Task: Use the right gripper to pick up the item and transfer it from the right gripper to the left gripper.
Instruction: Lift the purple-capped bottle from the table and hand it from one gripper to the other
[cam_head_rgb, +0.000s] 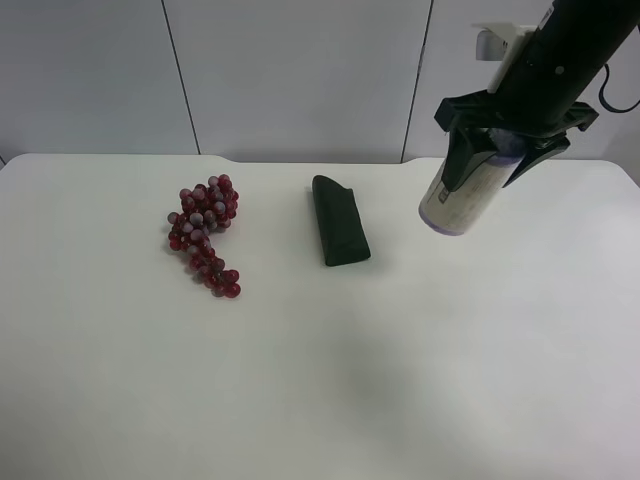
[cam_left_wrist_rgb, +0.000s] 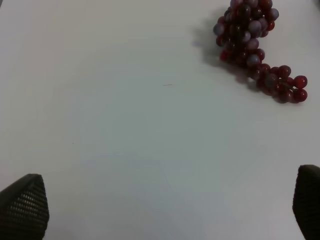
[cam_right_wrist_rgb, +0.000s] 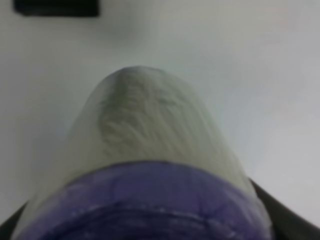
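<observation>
The item (cam_head_rgb: 462, 196), a small roll with purple ends and a cream label with black text, hangs tilted above the table at the exterior high view's upper right. My right gripper (cam_head_rgb: 502, 150) is shut on its upper end, on a thick black arm. In the right wrist view the item (cam_right_wrist_rgb: 145, 165) fills the lower middle of the frame, blurred, its purple rim closest to the camera. My left gripper (cam_left_wrist_rgb: 160, 210) is open over bare table, with only its two fingertips (cam_left_wrist_rgb: 22, 207) showing at the frame's corners. It does not appear in the exterior high view.
A red grape bunch (cam_head_rgb: 205, 232) (cam_left_wrist_rgb: 255, 47) lies on the white table (cam_head_rgb: 320, 380) left of centre. A dark green pouch (cam_head_rgb: 340, 233) lies near the middle, left of the held item. The table's far edge meets a grey panelled wall.
</observation>
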